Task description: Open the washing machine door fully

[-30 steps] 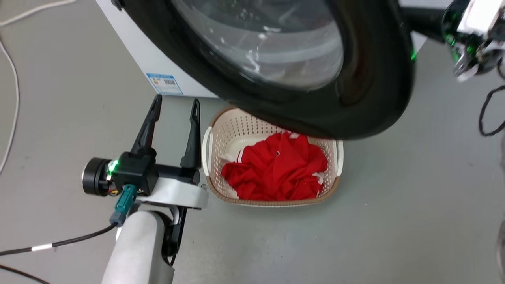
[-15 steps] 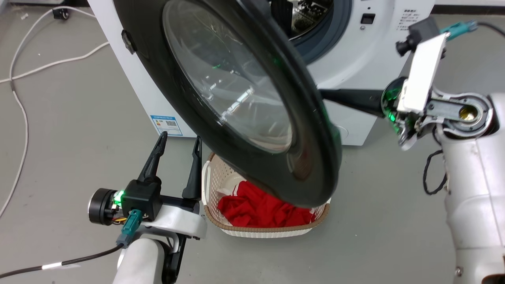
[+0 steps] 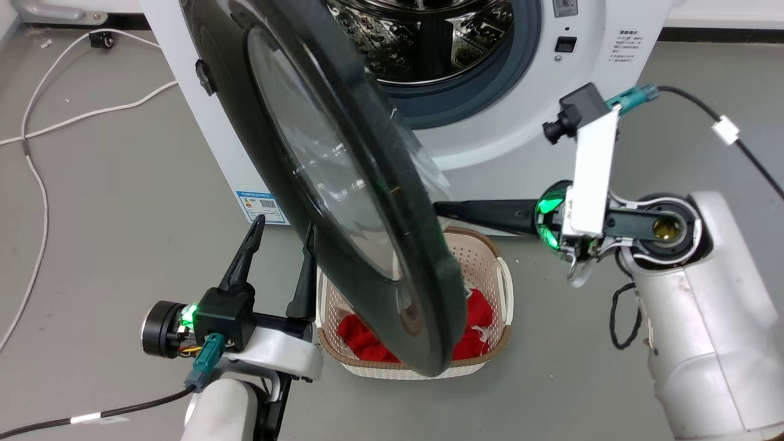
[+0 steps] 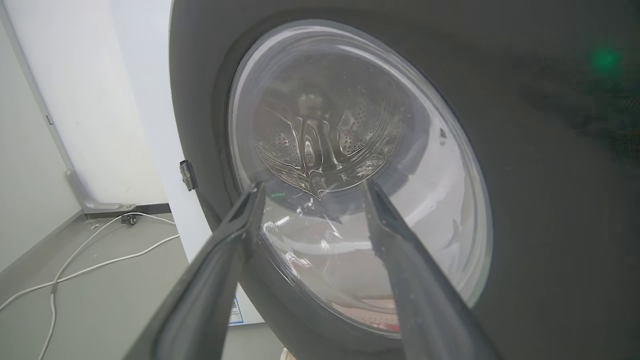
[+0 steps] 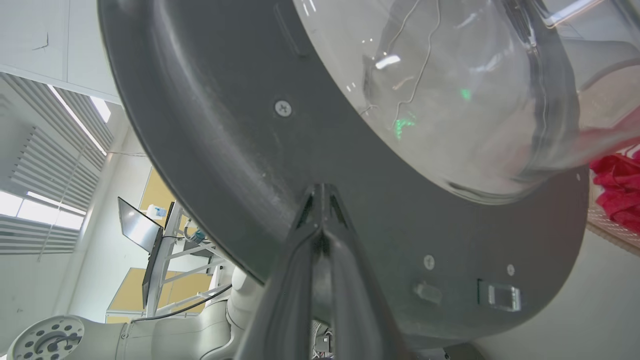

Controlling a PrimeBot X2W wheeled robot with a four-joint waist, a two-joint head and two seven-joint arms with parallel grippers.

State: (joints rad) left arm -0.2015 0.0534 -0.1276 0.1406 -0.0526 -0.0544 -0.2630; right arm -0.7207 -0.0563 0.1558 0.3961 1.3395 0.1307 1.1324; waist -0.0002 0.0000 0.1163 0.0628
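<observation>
Nearest, at the lower left of the head view, the left gripper sits with its two dark fingers spread wide and nothing between them, just beside the left rim of the cream laundry basket. In its own wrist view the left gripper points at the outer face of the washing machine door, and the clear glass bowl shows between the parted fingers. Whether the tips touch the glass cannot be told.

The basket stands on the grey floor in front of the machine, with a red cloth bunched inside it. Over it hangs the free edge of the washing machine door. The door is swung well out from the front and seen almost edge-on from the head, attached at the machine's left side.

Behind the door, the right gripper reaches in from the right, its fingers pressed together and gripping nothing. In the right wrist view the right gripper meets the dark inner face of the door below the glass bulge — the closed tips appear to rest against it.

Further back, the washing machine is a white box with its mouth uncovered: the blue-grey gasket rings the perforated steel drum. A small blue label sits low on the front at the left. Beyond that — on the floor to the left — white cables trail toward the wall.
</observation>
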